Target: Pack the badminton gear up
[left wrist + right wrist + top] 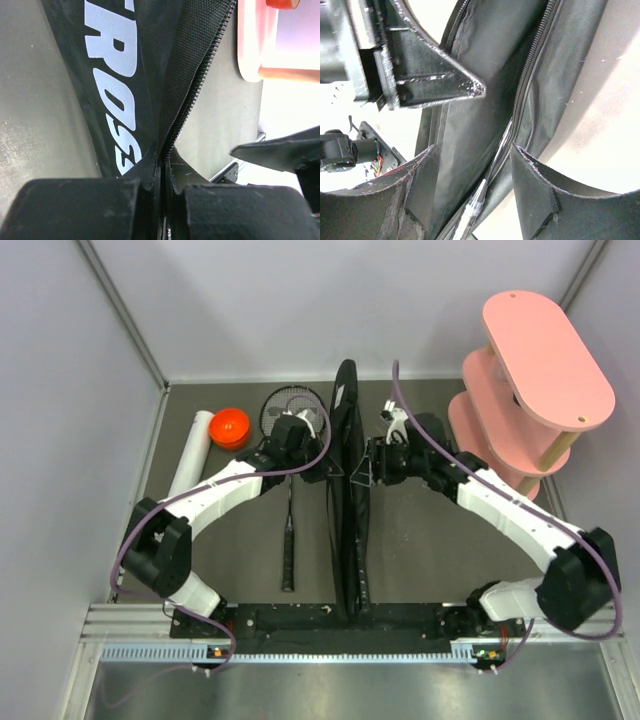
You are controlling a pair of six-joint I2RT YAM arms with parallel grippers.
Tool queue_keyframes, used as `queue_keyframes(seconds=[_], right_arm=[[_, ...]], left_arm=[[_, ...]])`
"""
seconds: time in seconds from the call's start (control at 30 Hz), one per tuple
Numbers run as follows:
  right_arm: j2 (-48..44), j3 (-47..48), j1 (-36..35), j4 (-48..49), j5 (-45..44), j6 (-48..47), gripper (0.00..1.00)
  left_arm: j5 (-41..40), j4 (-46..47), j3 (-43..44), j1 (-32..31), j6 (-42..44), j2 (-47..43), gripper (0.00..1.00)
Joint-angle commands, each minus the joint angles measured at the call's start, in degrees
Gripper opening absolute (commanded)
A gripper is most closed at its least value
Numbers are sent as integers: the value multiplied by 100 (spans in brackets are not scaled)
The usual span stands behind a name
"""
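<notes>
Where the left fingers (142,200) meet, they are closed tight on the bag (117,75), pinching its zip seam just below the point at which the two edges part. Across the bag, the right fingers (425,180) stand moderately apart and straddle the other lip of the opening. Whether they bear on the cloth I cannot tell. The bag stands on edge along the middle of the desk (430,550), between the two arms.

Step in hand, as judged: holding the mouth of the bag apart so that gear can go in. Packing looks to be at an early stage.

Next move, as judged: both arms stay at the mouth of the bag and renew their grips on its lips. The racket's thin shaft lies flat on the desk and calls for a low, narrow pinch. The bag may flop once one side is released.

Containers:
- **Bag:** a pale slender item (479,200) shows in the opening between the right fingers. It is not identifiable, and no more of the inside is visible.
- **Tube (190,455):** lies at the far left, well apart from the bag. An orange bowl sits just beside the tube's far end. Contents are not visible.

The racket lies just left of the bag, with its head on the far side and partly under the left arm. Only this one racket is seen outside the bag. No shuttlecock can be made out with certainty.
</notes>
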State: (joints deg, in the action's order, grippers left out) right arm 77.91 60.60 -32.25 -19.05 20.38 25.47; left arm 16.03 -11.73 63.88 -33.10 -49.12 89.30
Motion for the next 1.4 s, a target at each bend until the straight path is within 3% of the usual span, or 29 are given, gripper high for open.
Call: queue_keyframes(seconds=[0.0,0.2,0.57,0.67,0.7,0.77,0.87,1.0,1.1,1.23,1.27,1.33,1.37], right_arm=[[-294,-162,-1,-389,-455,-333,59],[364,179,-1,-223,-1317,36,56],[1490,831,-405,-161,-2398,-60,61],[1482,831,-405,-213,-2513,-104,41],[1429,822,-405,-231,-2434,-148,14],[1176,831,-405,-344,-2364,-183,0],[771,1023,-396,-511,-2056,-262,0],[655,1279,-143,-732,-812,-149,0],[760,1305,-19,-627,-387,-104,0],[813,1314,87,-408,70,71,0],[814,1253,113,-302,210,107,0],[918,1218,175,-188,308,125,0],[954,1157,210,-135,517,116,0]], left_arm=[[75,21,213,-3,175,-9,0],[234,214,64,-12,52,-9,0],[225,276,-68,-30,17,-61,0],[190,267,-121,-38,95,-105,0],[190,267,-138,-38,131,-114,0],[164,258,-174,-38,306,-167,0],[181,224,-235,-38,622,-237,0],[575,223,-279,-38,834,-220,0],[664,355,-428,-91,790,-211,1],[647,469,-622,-179,720,-237,22],[621,487,-639,-205,729,-246,32],[603,557,-683,-275,746,-220,36],[594,566,-684,-284,799,-176,32]])
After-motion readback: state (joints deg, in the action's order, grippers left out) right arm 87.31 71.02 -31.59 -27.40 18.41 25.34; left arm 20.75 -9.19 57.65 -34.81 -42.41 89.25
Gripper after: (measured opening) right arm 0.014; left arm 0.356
